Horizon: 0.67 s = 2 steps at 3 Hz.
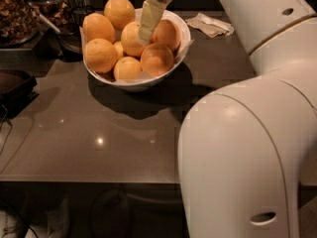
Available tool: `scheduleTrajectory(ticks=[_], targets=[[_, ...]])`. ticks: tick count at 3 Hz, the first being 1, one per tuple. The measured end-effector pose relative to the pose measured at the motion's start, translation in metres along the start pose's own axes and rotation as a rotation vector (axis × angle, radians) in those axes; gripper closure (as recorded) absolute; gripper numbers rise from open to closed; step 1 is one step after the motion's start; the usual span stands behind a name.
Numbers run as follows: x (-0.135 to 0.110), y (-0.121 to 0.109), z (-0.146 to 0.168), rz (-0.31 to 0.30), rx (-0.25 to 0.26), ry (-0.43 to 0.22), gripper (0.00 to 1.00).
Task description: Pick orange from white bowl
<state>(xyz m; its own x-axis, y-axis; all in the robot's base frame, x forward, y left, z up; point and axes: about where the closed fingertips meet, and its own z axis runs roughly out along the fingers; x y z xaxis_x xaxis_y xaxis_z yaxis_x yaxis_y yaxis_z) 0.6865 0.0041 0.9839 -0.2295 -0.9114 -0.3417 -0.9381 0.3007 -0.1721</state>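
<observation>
The white bowl stands at the back of the dark table and holds several oranges. My gripper hangs over the bowl's right half. Its cream tip is above the gap between a large orange on its left and another orange on its right. A third orange lies just in front of the tip. More oranges fill the bowl's left side. Nothing is lifted out of the bowl.
My arm's big white body fills the right and front of the view. A crumpled napkin lies behind the bowl at the right. Dark containers and a tray of brown food stand at the left. The grey tabletop stretches in front.
</observation>
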Motion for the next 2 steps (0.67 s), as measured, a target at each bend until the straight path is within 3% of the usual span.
scheduleTrajectory(ticks=[2], targets=[[-0.0149,0.0085,0.0089,-0.016,-0.023,0.003,0.29]])
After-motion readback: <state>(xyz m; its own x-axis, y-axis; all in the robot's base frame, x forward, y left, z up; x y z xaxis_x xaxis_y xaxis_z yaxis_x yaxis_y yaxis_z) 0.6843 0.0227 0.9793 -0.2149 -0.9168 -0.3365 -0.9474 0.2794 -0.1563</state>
